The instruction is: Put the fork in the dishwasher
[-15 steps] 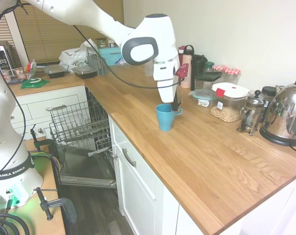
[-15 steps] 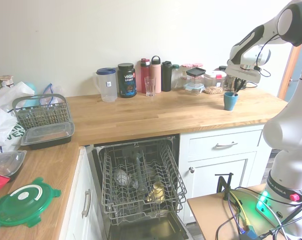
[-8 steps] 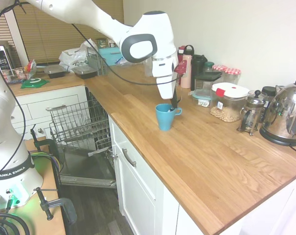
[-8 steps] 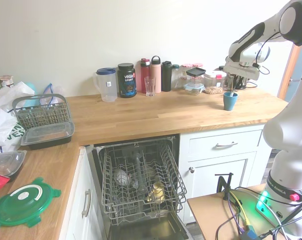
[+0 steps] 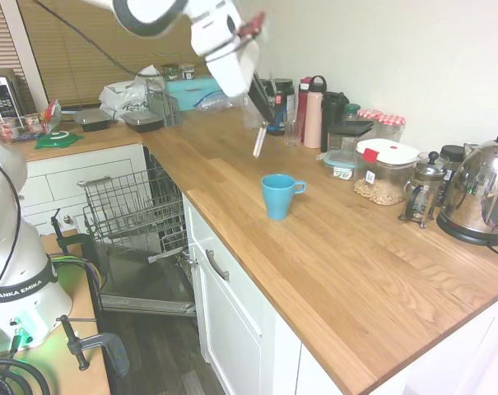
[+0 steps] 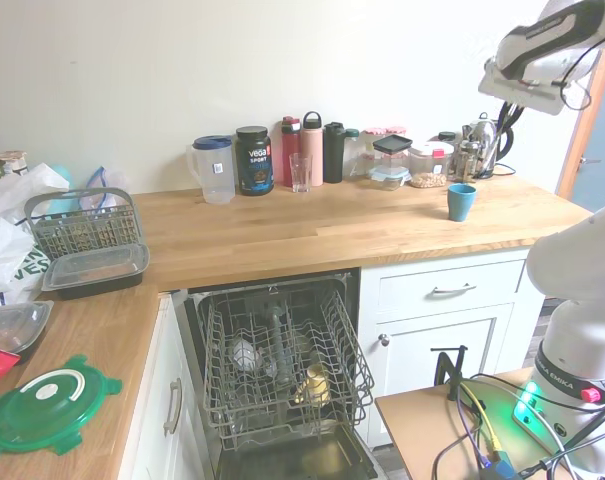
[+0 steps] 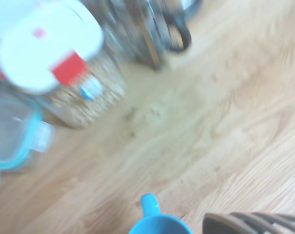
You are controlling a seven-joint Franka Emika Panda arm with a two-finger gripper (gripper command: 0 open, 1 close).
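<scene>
My gripper (image 5: 262,104) hangs high above the wooden counter, shut on the top of the slim silvery fork (image 5: 258,140). The fork dangles tines down, to the left of and above the blue mug (image 5: 277,196). In the wrist view the gripper's dark finger shows at the bottom edge beside the mug (image 7: 157,225). The dishwasher (image 5: 141,247) stands open below the counter's left part, its wire rack (image 6: 282,350) pulled out over the dropped door. In the second exterior view the arm's hand (image 6: 527,75) is up at the top right and the fork does not show clearly.
Bottles (image 5: 314,111), a lidded nut jar (image 5: 384,169), a French press (image 5: 425,189) and a steel kettle (image 5: 479,193) line the wall behind the mug. A cutlery basket (image 6: 82,222) and lidded containers (image 6: 92,268) sit on the side counter. The rack holds some dishes (image 6: 312,385).
The gripper has risen from the blue mug and swung left, away from it, drawing the fork out. The mug stays in place on the counter.
</scene>
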